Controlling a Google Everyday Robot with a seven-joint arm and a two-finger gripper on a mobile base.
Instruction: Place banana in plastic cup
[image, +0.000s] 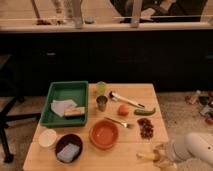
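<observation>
The banana (145, 156), small and yellow, lies near the table's front right edge. My gripper (161, 153) is right at the banana's right end, on the white arm (197, 146) that reaches in from the lower right. The gripper does not hold the banana yet. The plastic cup (101, 87), pale yellow-green, stands upright at the back middle of the table, far from the gripper.
A steel cup (102, 103) stands just in front of the plastic cup, beside a green tray (57, 93). An orange bowl (104, 134), a fork (117, 122), an orange fruit (123, 109), a green vegetable (144, 111) and a dark snack pile (145, 128) lie in between. A white bowl (48, 137) and a dark bowl (68, 148) sit front left.
</observation>
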